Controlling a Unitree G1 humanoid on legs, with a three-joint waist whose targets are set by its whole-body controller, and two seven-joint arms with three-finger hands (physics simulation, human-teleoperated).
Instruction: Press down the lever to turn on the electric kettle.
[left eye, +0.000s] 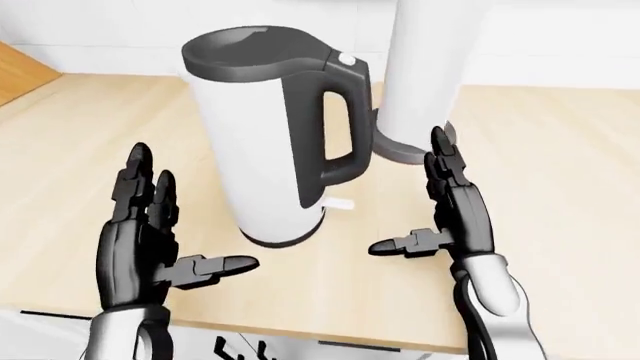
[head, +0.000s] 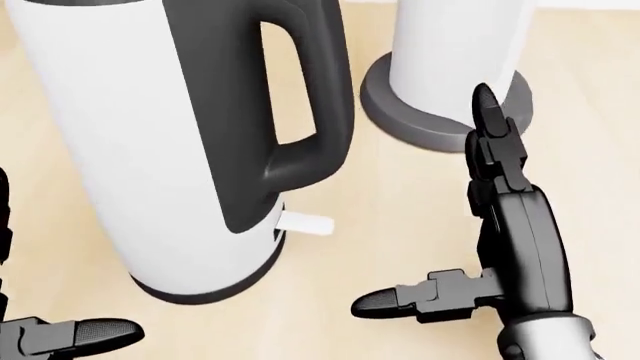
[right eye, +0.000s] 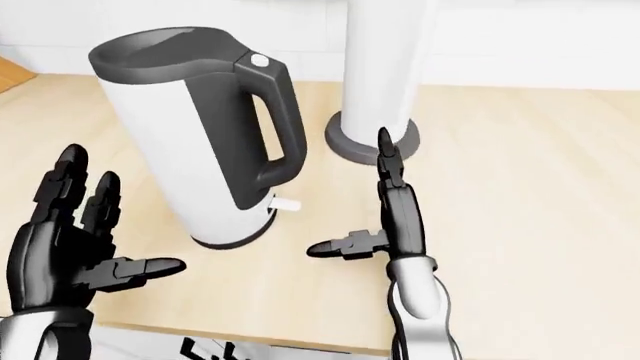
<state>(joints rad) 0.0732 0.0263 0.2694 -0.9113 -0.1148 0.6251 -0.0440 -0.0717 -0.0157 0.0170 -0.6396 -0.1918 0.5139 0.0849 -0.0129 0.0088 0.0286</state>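
Nearest, the left hand (left eye: 140, 240) and right hand (left eye: 455, 217) hover with fingers spread, gripping nothing, either side of the electric kettle (left eye: 270, 135). The kettle stands upright on the wooden counter (left eye: 560, 195), its small white lever (head: 305, 223) jutting below the dark handle (left eye: 335, 127). Beyond the kettle stands a white cylinder on a grey base (head: 440, 112).

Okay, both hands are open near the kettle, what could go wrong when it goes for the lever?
The lever is small and low beside the kettle handle, so the right hand may miss it. A sideways push might tip the tall kettle. The white column stands close on the right, so fingers could bump it.
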